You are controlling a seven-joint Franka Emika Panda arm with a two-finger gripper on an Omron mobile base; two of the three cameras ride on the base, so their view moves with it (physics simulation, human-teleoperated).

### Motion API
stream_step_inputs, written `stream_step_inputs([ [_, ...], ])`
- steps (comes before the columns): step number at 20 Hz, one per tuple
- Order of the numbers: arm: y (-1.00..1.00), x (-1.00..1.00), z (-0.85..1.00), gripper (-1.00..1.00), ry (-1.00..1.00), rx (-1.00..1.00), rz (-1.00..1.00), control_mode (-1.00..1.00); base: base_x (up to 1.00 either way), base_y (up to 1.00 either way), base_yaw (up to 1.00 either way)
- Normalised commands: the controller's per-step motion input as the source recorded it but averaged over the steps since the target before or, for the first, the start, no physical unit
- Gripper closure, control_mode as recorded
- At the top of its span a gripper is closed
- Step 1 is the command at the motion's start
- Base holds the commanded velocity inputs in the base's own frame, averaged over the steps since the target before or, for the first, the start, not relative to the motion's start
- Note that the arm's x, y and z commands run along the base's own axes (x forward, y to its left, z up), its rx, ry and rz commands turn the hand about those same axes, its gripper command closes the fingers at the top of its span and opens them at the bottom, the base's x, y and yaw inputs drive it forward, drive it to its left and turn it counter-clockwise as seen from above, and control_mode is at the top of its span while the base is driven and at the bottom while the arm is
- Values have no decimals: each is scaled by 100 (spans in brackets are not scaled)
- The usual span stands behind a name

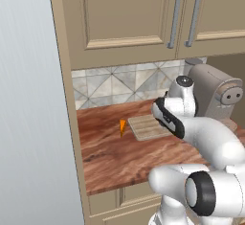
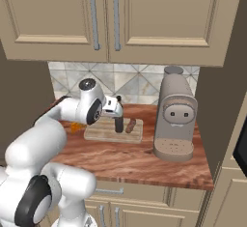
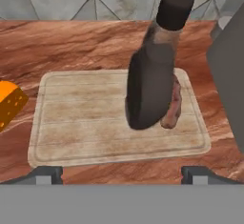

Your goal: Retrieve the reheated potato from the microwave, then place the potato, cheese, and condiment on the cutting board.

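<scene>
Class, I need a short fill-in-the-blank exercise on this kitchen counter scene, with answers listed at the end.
1. The condiment bottle stands on the ______.
2. The potato lies on the cutting board right beside the ______.
3. The orange cheese wedge rests on the ______, off the board.
4. The gripper jaws are ______.

Answers: cutting board; condiment bottle; countertop; open

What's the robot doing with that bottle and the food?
The robot is loading a cutting board on the counter. The condiment bottle stands on the board, and the potato lies just to the right of it. The pincer is open and holds nothing, hanging just in front of the board. The cheese sits on the counter beside the board, not yet on it.
</scene>
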Motion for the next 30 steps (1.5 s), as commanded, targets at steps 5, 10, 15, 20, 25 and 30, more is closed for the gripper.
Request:
stream_step_inputs([
  [5, 76, -19, 2, -100, 12, 0, -1, -100, 0, 0, 0],
  [10, 85, 9, -10, -100, 3, 4, -1, -100, 0, 0, 0],
  [15, 81, 33, -24, -100, 6, 7, -1, -100, 0, 0, 0],
  [20, 45, 64, -26, -100, 15, 3, -5, -100, 0, 0, 0],
  [25, 31, 38, -28, -100, 6, 0, -5, -100, 0, 0, 0],
  [30, 17, 41, -36, -100, 4, 0, -7, -100, 0, 0, 0],
])
